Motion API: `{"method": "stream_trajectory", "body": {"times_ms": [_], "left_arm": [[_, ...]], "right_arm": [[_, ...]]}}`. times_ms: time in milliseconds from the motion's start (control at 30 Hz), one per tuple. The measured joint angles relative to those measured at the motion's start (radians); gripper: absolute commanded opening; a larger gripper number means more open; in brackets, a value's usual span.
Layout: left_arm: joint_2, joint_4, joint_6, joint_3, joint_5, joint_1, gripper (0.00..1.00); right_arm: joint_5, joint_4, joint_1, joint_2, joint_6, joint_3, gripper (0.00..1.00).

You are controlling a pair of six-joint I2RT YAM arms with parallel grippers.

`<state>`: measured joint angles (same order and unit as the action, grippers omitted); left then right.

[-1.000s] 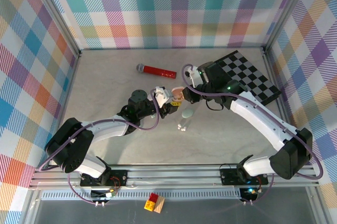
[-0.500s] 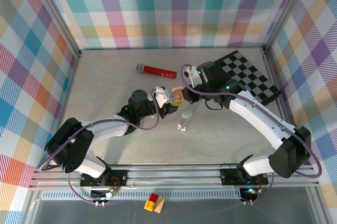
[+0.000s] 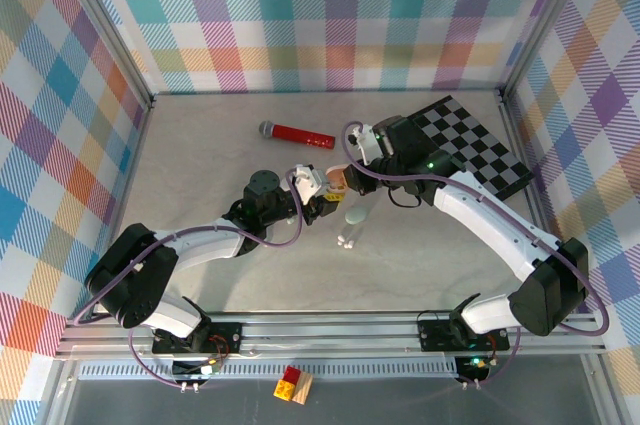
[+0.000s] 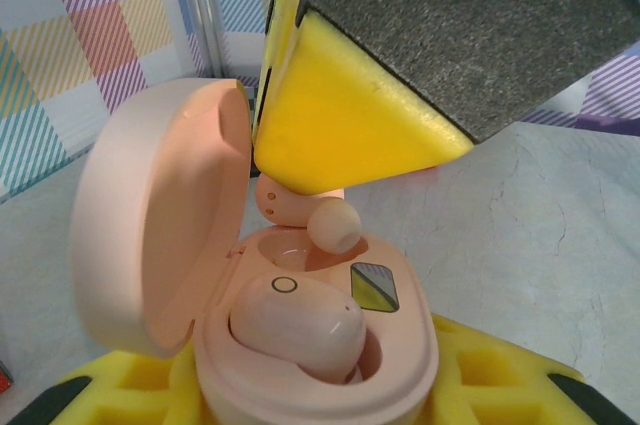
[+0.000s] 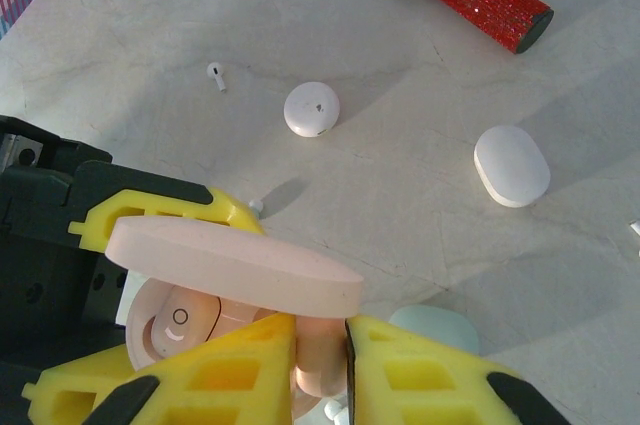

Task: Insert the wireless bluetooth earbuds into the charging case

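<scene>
My right jaws clamp the loose pink earbud, rounded tip lowermost, just above the empty far well of the open charging case; my left jaws clamp that case; seated earbud alongside.

A red glittery cylindrical microphone with a grey head lay on the pale marbled tabletop. Right of the microphone sat a black-and-white checkered mat. Well to the microphone's near side was a small red-and-yellow wooden block.
</scene>
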<state>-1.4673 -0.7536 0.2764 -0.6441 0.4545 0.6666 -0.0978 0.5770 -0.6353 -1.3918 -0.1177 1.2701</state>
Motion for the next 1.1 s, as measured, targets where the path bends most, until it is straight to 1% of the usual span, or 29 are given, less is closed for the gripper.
{"method": "stream_trajectory", "body": {"times_ms": [533, 1100], "left_arm": [[0.0, 0.0, -0.006, 0.0, 0.0, 0.001, 0.33], [0.0, 0.02, -0.021, -0.006, -0.001, 0.001, 0.33]], "right_arm": [[-0.036, 0.0, -0.008, 0.0, 0.03, 0.0, 0.2], [0.072, 0.008, -0.039, -0.001, 0.07, 0.0, 0.18]]}}
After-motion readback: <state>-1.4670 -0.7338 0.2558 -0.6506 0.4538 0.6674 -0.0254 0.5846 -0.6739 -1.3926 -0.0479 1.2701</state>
